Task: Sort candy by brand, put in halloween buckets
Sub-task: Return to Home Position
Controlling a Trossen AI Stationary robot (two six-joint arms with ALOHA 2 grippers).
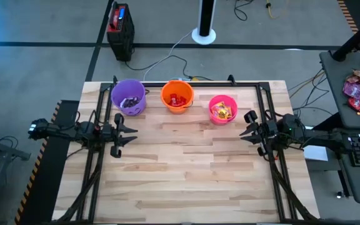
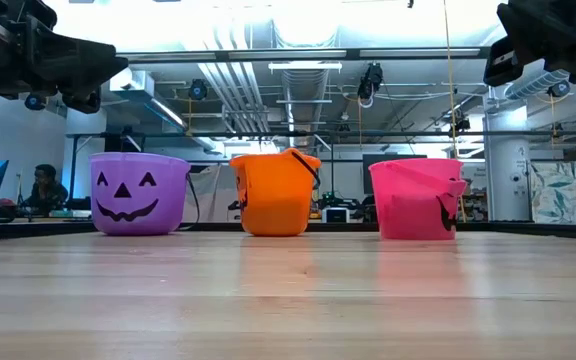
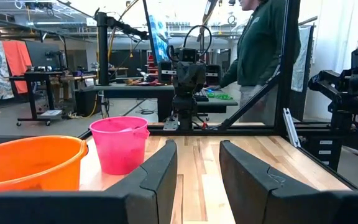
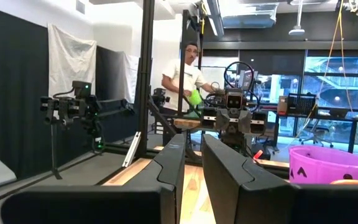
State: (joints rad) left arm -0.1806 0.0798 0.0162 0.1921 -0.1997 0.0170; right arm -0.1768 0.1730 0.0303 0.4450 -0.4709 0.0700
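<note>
Table (image 1: 199, 178) holds three buckets (image 1: 133, 110); only overhead shows candy (image 1: 178, 99) inside.

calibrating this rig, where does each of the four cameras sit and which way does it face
High view: overhead, straight down on the table; left gripper and right gripper show.
Low view: table-top height, facing purple bucket, orange bucket, pink bucket; arms at top corners.
Left wrist view: past its open fingers toward the right arm.
Right wrist view: past its open fingers toward the left arm.
Shared: high and low show all three buckets.
</note>
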